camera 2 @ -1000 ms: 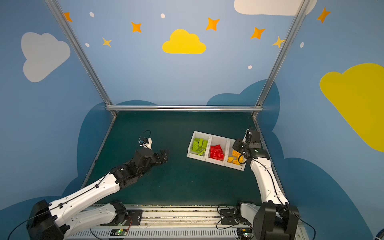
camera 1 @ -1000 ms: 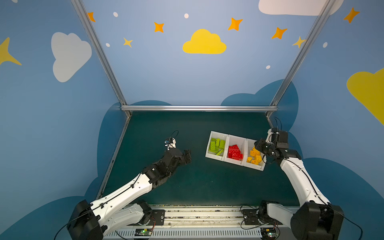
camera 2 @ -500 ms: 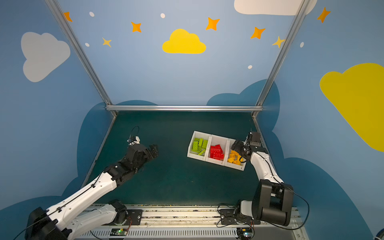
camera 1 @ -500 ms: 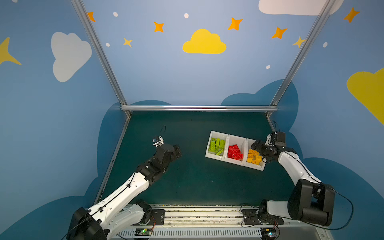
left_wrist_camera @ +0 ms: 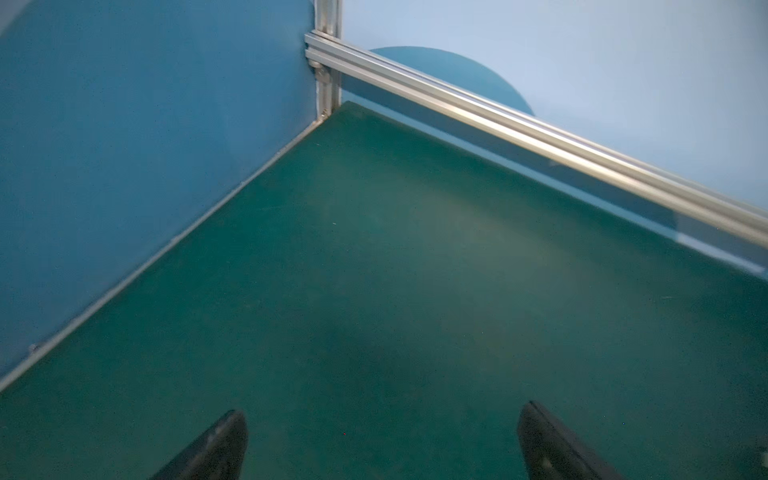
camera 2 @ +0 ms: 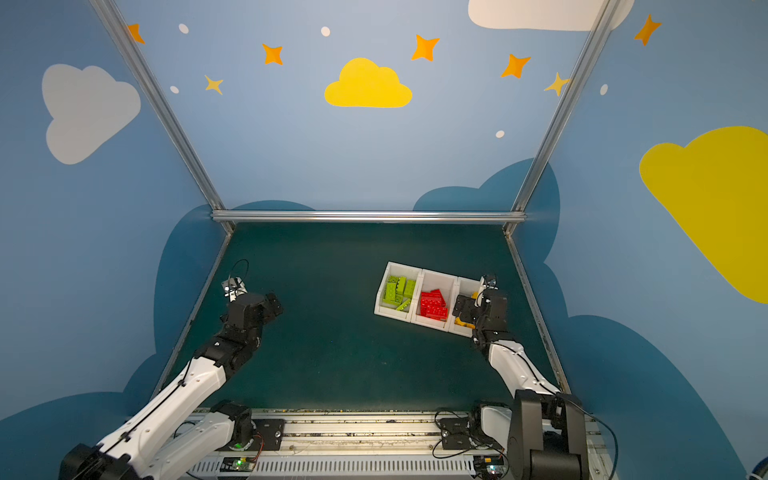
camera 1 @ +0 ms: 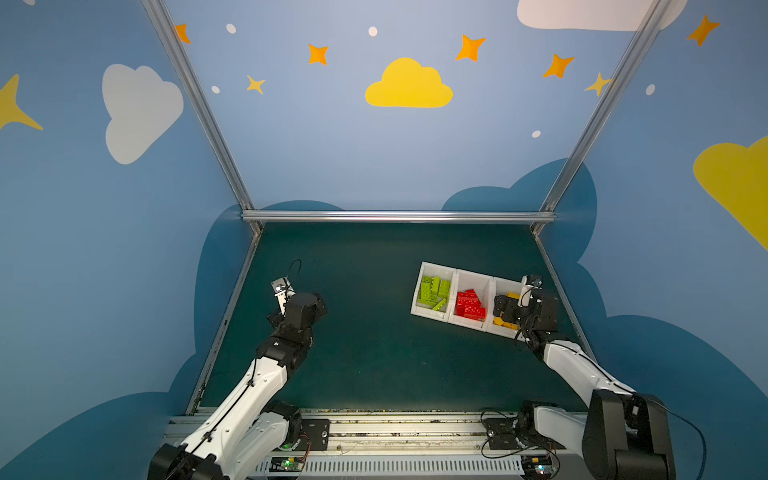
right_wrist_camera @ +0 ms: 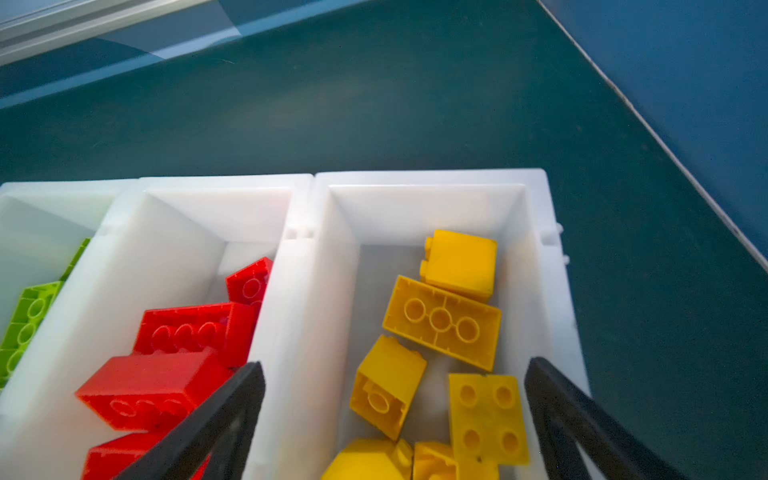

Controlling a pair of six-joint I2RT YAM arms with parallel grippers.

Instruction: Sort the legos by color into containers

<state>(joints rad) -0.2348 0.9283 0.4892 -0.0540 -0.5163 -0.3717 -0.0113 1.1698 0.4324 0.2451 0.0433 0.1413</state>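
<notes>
Green mat, three white containers, legos sorted by colour

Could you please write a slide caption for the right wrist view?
Open right hand over the yellow legos in their white container, red legos in the next.

The left arm rises from its base near 7 o'clock in both top views and stretches toward 1 o'clock, a white link ending in a black elbow and wrist. At its tip the left gripper points toward 11 o'clock. In the left wrist view its two dark fingers stand far apart with nothing between them. The right arm rises from its base near 5 o'clock and leans toward 11 o'clock. The right gripper turns toward 12 o'clock and tilts downward. In the right wrist view its fingers are spread wide and grip nothing.
</notes>
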